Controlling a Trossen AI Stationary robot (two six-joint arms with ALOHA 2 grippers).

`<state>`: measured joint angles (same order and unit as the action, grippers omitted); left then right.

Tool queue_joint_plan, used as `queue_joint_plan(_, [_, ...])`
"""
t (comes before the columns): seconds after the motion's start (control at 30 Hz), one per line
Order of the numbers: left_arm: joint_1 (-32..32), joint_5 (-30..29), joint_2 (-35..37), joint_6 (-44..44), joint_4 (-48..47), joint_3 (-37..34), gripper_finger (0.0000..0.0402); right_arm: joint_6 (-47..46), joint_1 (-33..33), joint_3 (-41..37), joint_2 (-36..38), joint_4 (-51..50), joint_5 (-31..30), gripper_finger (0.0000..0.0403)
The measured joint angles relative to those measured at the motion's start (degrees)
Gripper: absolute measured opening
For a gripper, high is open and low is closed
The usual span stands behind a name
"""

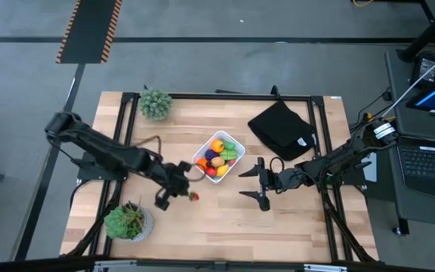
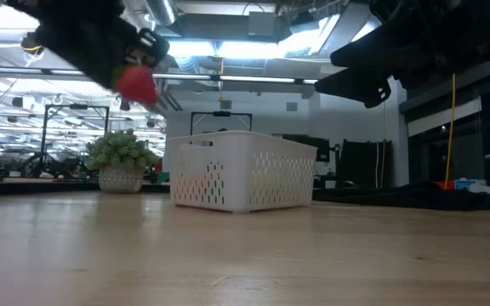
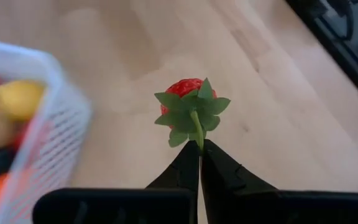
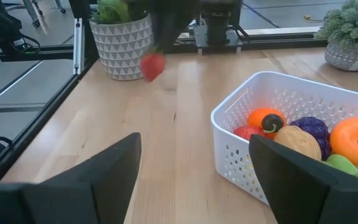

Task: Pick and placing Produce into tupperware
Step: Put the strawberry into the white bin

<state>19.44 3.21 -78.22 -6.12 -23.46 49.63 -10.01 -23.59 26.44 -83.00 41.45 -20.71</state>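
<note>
The left gripper (image 3: 199,146) had its jaws pressed together on the thin green stem of a toy strawberry (image 3: 188,102), which hung clear above the table (image 1: 278,227), just left of the white tub (image 1: 219,156) and a little nearer. The berry looked light and rigid, probably plastic, so weight was no worry; the risk lay in the stem, a narrow and likely slick hold that could let it swing or slip. A firmer hold might have been across the red body, though that is rounder. The tub already held orange, yellow, purple and green pieces. The right gripper (image 1: 260,183) waited right of the tub, jaws wide apart.
</note>
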Motion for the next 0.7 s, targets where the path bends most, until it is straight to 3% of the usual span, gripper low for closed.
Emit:
queue_joint_plan(0.13, [-2.3,-2.0,6.1,-1.0,-4.3,-0.1,0.0,0.1,0.0,0.0,0.0,-0.2,0.0,0.03])
queue_joint_plan(0.27, [-5.0,-2.2,12.8,-2.1,-0.7,-4.6,0.0,0.2,0.0,0.0,0.0,-0.2,0.0,0.03])
queue_joint_plan(0.43, [-8.2,-1.9,21.0,-1.7,10.3,-15.3,0.0,0.3,0.0,0.0,0.0,-0.2,0.0,0.03])
queue_joint_plan(0.7, [-11.4,3.8,29.9,-1.1,30.7,-28.7,0.0,1.6,0.0,0.0,0.0,0.4,0.0,0.03])
